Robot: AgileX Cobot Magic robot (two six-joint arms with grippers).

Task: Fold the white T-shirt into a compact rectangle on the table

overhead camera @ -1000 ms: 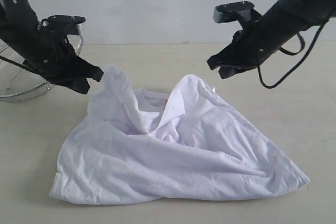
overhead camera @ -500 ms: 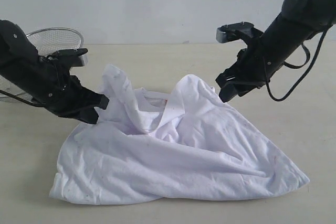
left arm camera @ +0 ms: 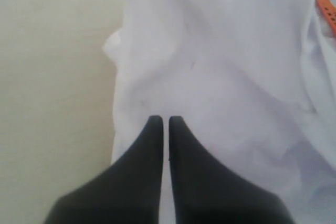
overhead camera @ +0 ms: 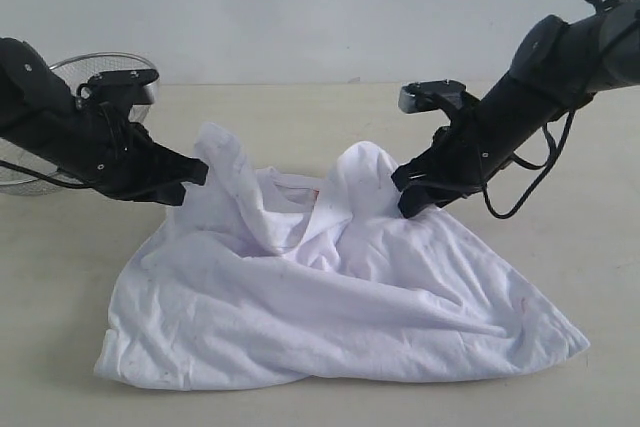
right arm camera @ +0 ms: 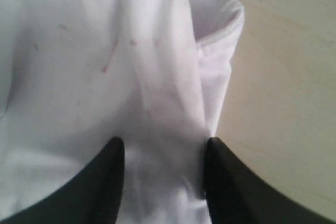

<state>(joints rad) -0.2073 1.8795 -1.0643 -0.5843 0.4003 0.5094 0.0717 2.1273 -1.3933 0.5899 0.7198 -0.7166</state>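
White cotton, bunched at the far side: the white T-shirt (overhead camera: 330,297) lies mostly flat mid-way across the table (overhead camera: 300,112). Two peaks of cloth stand up on its far side, with the collar and the orange neck tag (left arm camera: 325,11) between them. It is largely spread out, and no fold is made yet.

The left gripper (overhead camera: 197,173) is at the left peak with its jaws pressed together. The wrist view shows cloth right at the tips, but I can't tell whether any is pinched between them. The right gripper (right arm camera: 163,148) is at the right peak, jaws apart and straddling a ridge of fabric, not closed on it.

Step, as I judge it: taking hold of the shirt's upper corners so it can be flattened fully, so the task is barely begun. Next, the right jaws need to close on that ridge and the left needs a confirmed pinch. Then both should lift and pull apart evenly so the cloth spreads rather than bunches.

A wire basket (overhead camera: 105,72) sits behind the left arm, well apart from the shirt.
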